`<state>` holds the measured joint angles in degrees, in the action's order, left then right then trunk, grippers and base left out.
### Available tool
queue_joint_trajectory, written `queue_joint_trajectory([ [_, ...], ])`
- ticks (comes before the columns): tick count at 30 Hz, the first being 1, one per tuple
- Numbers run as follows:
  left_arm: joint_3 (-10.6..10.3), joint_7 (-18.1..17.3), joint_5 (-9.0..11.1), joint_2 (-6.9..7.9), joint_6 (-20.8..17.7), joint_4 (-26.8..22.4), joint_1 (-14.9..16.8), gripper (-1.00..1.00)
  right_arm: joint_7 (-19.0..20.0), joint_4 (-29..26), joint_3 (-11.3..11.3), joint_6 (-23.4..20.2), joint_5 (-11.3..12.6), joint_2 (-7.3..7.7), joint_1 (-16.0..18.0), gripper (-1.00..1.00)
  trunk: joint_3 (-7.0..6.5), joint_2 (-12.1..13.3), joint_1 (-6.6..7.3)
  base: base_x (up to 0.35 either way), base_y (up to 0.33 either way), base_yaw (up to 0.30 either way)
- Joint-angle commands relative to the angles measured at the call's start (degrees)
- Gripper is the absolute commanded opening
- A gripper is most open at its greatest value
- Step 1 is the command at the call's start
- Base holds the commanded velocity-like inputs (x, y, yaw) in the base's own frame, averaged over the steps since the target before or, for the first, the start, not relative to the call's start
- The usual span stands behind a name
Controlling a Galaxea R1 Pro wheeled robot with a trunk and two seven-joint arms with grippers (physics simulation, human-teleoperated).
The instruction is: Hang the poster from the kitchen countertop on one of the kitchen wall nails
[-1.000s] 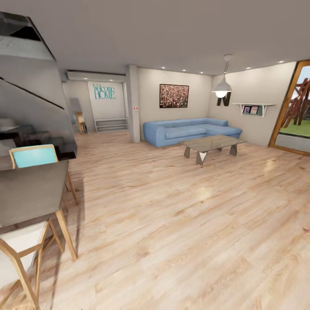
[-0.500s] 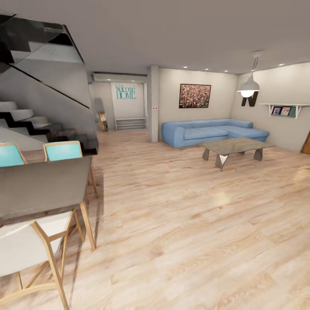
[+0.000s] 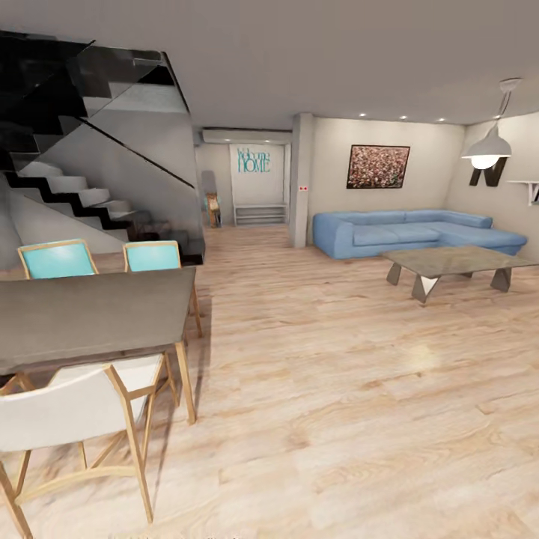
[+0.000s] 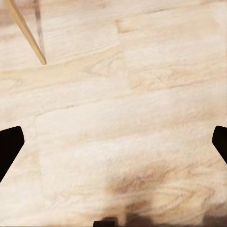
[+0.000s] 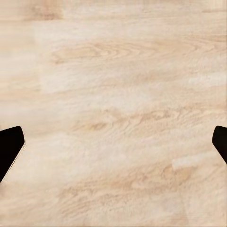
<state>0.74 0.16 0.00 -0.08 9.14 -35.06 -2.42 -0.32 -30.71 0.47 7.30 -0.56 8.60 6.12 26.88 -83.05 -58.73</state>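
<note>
The poster, the kitchen countertop and the wall nails are out of view; I am in a living and dining room with a pale wooden floor point(image 3: 337, 374). A wide reddish speckled framed picture point(image 3: 378, 166) hangs on the far wall; it is not the poster. My left gripper point(image 4: 113, 144) hangs open over bare floorboards, its dark fingertips point(image 4: 9, 146) far apart and holding nothing. Over floorboards too, my right gripper point(image 5: 113, 146) is open and empty.
A dark dining table point(image 3: 90, 314) with a white chair point(image 3: 75, 419) and two turquoise chairs point(image 3: 56, 260) stands close at the left, and a wooden leg point(image 4: 28, 33) is near my left gripper. A staircase point(image 3: 82, 195) rises behind. Blue sofa point(image 3: 412, 232), coffee table point(image 3: 457, 262) and pendant lamp point(image 3: 485, 150) stand at the right.
The whole picture has slid to the right: the camera has turned left. More of the staircase and dining table shows; the glass door at the far right has left the view.
</note>
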Motion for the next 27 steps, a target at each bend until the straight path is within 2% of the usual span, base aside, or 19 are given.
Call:
queue_joint_trajectory([
  [1, 0.0, 0.0, 0.0, -0.01, 0.1, -0.1, 0.0, 1.00, 0.0, 0.0, 0.0, 0.2, -0.1, 0.01, 0.0, 1.00, 0.05, 0.0, 0.00, 0.000, 0.000, 0.290],
  [6, 0.0, -0.1, 0.0, -0.01, 0.1, -0.1, 0.0, 1.00, 0.1, 0.3, 0.0, 0.1, -0.1, 0.28, 0.0, 1.00, 0.05, 0.0, 0.00, -0.083, -0.107, 0.148],
  [7, 0.0, 0.0, 0.0, -0.01, 0.1, -0.1, 0.0, 1.00, 0.1, 3.4, 0.0, 0.1, -0.1, 0.49, 0.0, 1.00, 0.05, 0.0, 0.00, -0.176, -0.239, 0.010],
  [9, 0.0, -0.1, 0.0, -0.01, 0.1, -0.1, 0.0, 1.00, 0.1, 4.1, 0.1, 0.2, -0.1, 0.41, -0.1, 1.00, 0.05, 0.0, 0.00, -0.162, -0.214, 0.006],
  [15, 0.3, 0.0, 0.0, 0.01, 0.1, -0.1, 0.0, 1.00, 0.1, 4.3, 0.2, 0.2, -0.1, 0.18, -0.1, 1.00, 0.11, 0.0, 0.00, -0.062, -0.080, 0.047],
  [27, 0.9, 0.0, 0.0, 0.07, 0.1, 0.0, 0.0, 1.00, 0.0, 4.3, 0.2, 0.3, -0.1, -0.06, 0.0, 1.00, 0.64, 0.0, 0.00, -0.005, -0.007, 0.215],
])
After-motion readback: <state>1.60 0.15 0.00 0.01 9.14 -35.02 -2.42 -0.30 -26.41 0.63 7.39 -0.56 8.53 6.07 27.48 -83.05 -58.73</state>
